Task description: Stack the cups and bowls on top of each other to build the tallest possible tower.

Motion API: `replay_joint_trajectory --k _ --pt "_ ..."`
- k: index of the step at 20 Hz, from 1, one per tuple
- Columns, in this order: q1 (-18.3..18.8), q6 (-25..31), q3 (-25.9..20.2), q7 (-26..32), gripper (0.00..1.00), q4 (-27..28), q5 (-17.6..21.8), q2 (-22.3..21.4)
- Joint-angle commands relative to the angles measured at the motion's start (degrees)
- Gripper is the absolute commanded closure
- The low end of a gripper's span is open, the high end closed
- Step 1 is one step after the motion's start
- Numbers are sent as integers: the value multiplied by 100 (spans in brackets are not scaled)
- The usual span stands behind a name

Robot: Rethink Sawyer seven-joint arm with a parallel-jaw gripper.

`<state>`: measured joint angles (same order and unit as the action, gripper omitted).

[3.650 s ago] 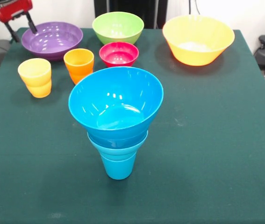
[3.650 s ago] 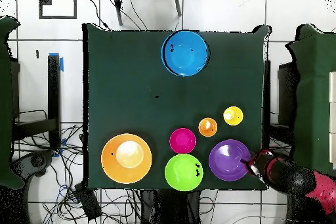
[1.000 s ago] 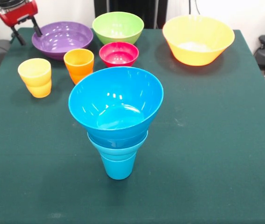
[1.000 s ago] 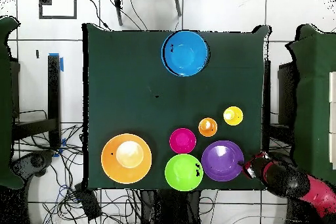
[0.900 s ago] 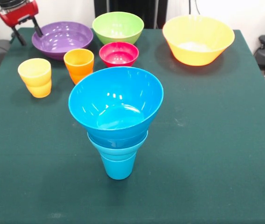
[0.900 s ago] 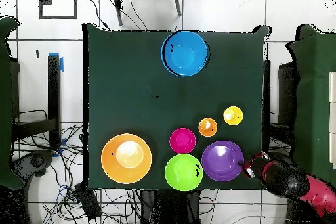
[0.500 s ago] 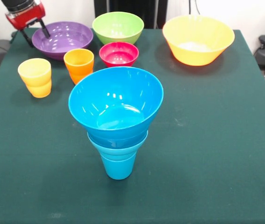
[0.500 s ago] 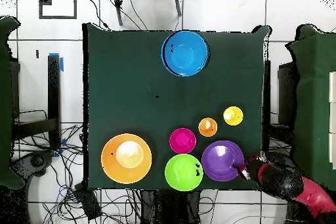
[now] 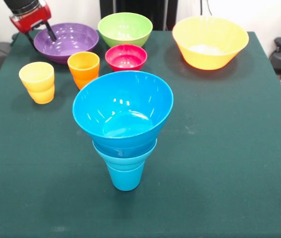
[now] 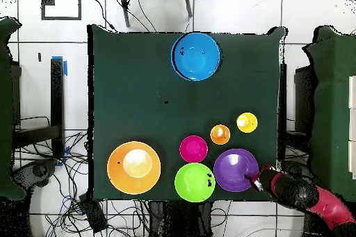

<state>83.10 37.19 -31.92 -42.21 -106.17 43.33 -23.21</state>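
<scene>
The tower stands near the table's front: a blue cup [image 9: 125, 174] carries nested blue bowls, the widest [image 9: 123, 110] on top; from overhead it shows as one blue disc [image 10: 196, 56]. My gripper [image 9: 40, 37] [image 10: 257, 178] is open at the purple bowl [image 9: 70, 38] [image 10: 236, 169], one finger inside its rim and one outside. A yellow cup [image 9: 37, 82] [image 10: 247, 122] and an orange cup [image 9: 84, 68] [image 10: 220, 134] stand upright in front of that bowl.
A green bowl [image 9: 125, 29] [image 10: 195, 182] sits right beside the purple bowl. A small red bowl [image 9: 126, 57] [image 10: 193, 149] lies just in front of it. The large yellow-orange bowl [image 9: 210, 42] [image 10: 133, 167] sits apart at the far corner.
The purple bowl has slid along the table toward the green bowl. My gripper followed it, and one finger now sits inside the rim. Tower and cups are unmoved.
</scene>
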Motion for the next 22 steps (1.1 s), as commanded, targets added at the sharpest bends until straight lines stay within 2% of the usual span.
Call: replay_joint_trajectory --k 1,8,22 --pt "-506 -248 208 -345 0 576 382 -9" --pt "-530 -165 177 -223 0 710 295 30" --pt "-959 15 218 -348 0 1047 179 56"
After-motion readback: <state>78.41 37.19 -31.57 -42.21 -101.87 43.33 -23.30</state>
